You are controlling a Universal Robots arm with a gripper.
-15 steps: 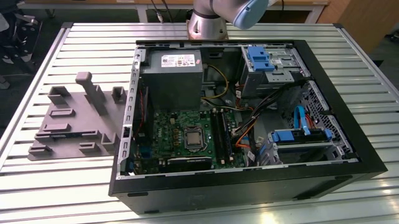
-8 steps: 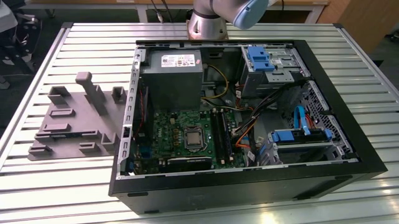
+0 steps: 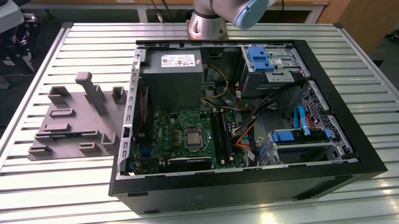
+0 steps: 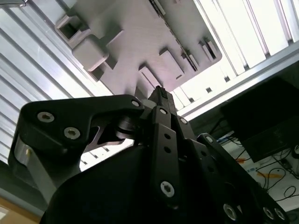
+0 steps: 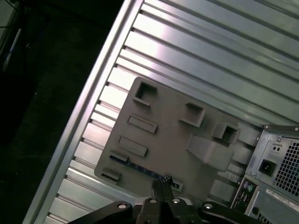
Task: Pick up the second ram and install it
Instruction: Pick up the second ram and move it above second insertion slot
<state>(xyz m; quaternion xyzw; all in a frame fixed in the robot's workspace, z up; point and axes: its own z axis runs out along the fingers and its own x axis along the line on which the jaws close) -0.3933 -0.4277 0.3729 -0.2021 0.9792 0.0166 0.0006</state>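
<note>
The second ram [image 5: 139,166] is a thin dark blue stick standing on edge in a slot of the grey holder plate [image 5: 168,135]. In the exterior view the second ram [image 3: 67,134] shows as a dark strip near the front of that plate [image 3: 74,121]. My gripper [image 5: 162,185] hangs well above the plate, its fingertips over the stick's end, not touching it. The two fingers lie together with nothing between them. In the second wrist view the gripper [image 4: 161,93] points at the plate [image 4: 140,42]. The long black memory slots [image 3: 221,135] lie beside the processor socket on the motherboard [image 3: 181,135].
The open computer case [image 3: 249,182] lies on the slatted metal table [image 3: 74,186], to the exterior view's right of the plate. Inside are a power supply [image 3: 171,79], drive cages with blue clips [image 3: 265,60] and loose cables [image 3: 249,126]. A tall grey post [image 3: 93,93] rises from the plate.
</note>
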